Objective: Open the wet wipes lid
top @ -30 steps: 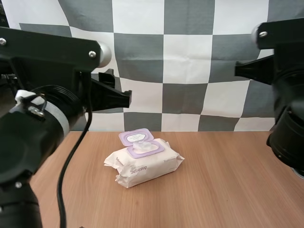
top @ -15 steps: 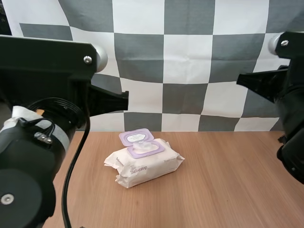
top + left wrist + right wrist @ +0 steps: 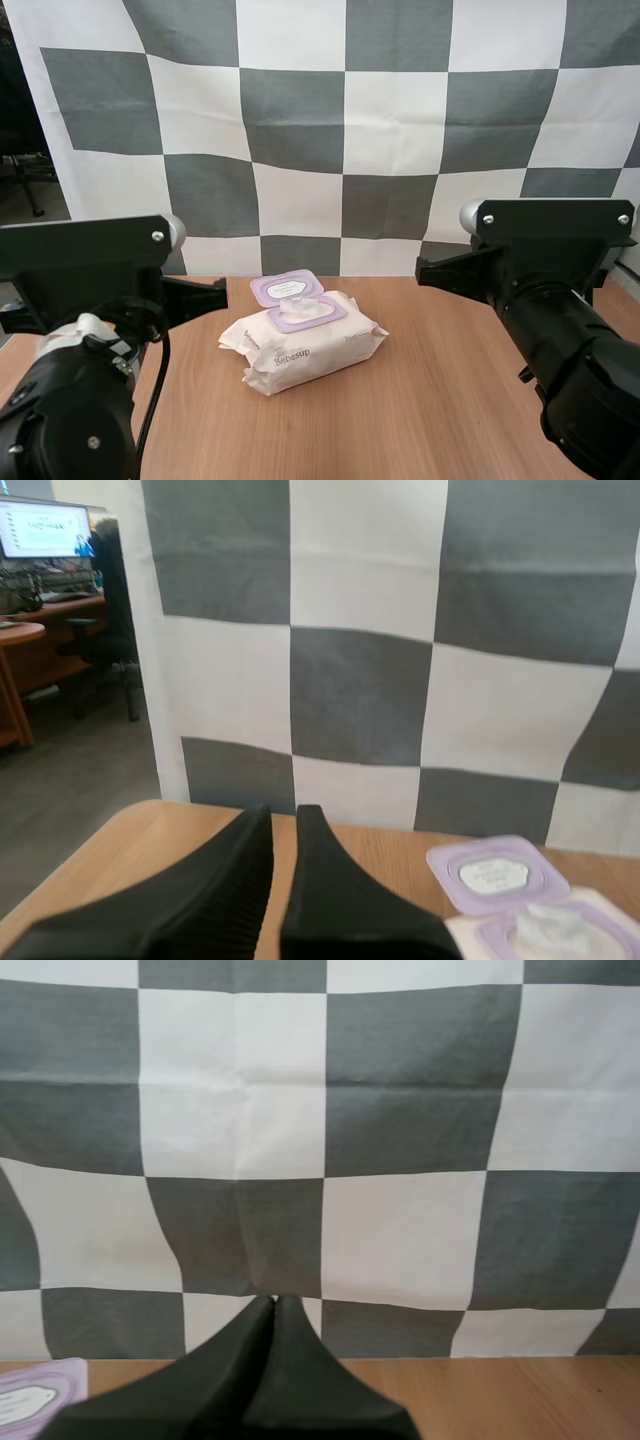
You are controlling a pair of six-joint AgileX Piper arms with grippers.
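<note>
Pack of wet wipes [image 3: 305,345] lies mid bench [image 3: 460,400], set at a slight angle. Its purple lid [image 3: 287,288] is flipped up & back toward the far side, w/ the white opening bare under it. Left arm [image 3: 90,330] sits at near left, right arm [image 3: 560,330] at near right, both apart from the pack. Left pincer [image 3: 285,815] is left of the pack, above the bench edge, fingers all but closed w/ a thin slit betw them, holding nothing. Right pincer [image 3: 276,1302] is pressed into one dark wedge, empty, lid off to its left
</note>
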